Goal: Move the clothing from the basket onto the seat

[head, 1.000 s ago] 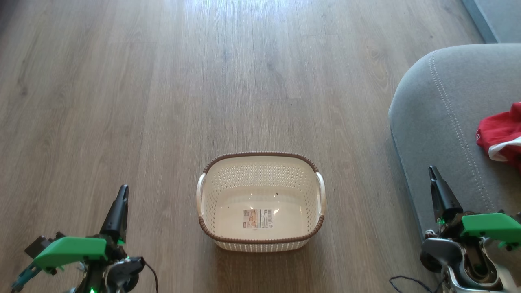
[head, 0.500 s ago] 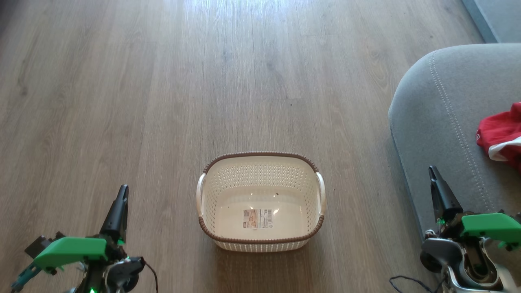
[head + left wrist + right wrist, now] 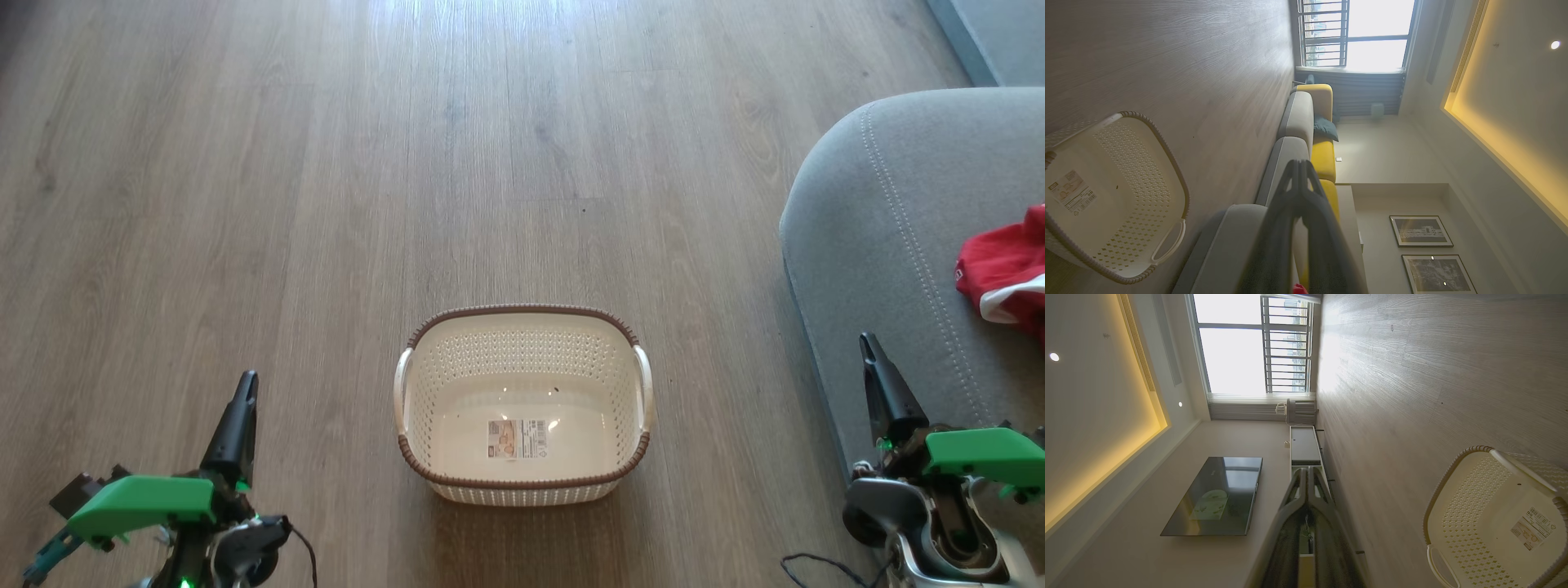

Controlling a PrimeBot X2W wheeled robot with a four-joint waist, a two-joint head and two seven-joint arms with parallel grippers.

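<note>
Basket: The basket (image 3: 522,359) sits upright on the floor (image 3: 326,204), between the two tools. Nothing lies in it, and the sticker (image 3: 517,438) on its bottom is plain to see.
Clothing: The red clothing (image 3: 1000,265) with a white band lies on the seat (image 3: 882,245), at the right edge of the head view. It is well apart from the basket.
Why it lies there: I think the job is about done, since the clothing is on the seat and the basket is bare inside.
Left tool: The left tool (image 3: 247,380) has its two fingers pressed together and holds nothing. It hangs over the floor, left of the basket, and does not touch it.
Right tool: The right tool (image 3: 867,341) has its fingers together too, with nothing in it. It shows by the edge of the seat, near the clothing but apart from it.
Why the tools are so: I think they rest, one on each side, as there is nothing left to pick up.
Floor: Pale wood boards, flat and smooth, with light shining on the far part.
Seat: Soft grey cloth, a round corner and two lines of stitches.
Room: A big bright window (image 3: 1372,36), a sofa with a yellow back (image 3: 1325,163), two pictures (image 3: 1421,230) on one wall and a dark TV (image 3: 1216,496) on another.
</note>
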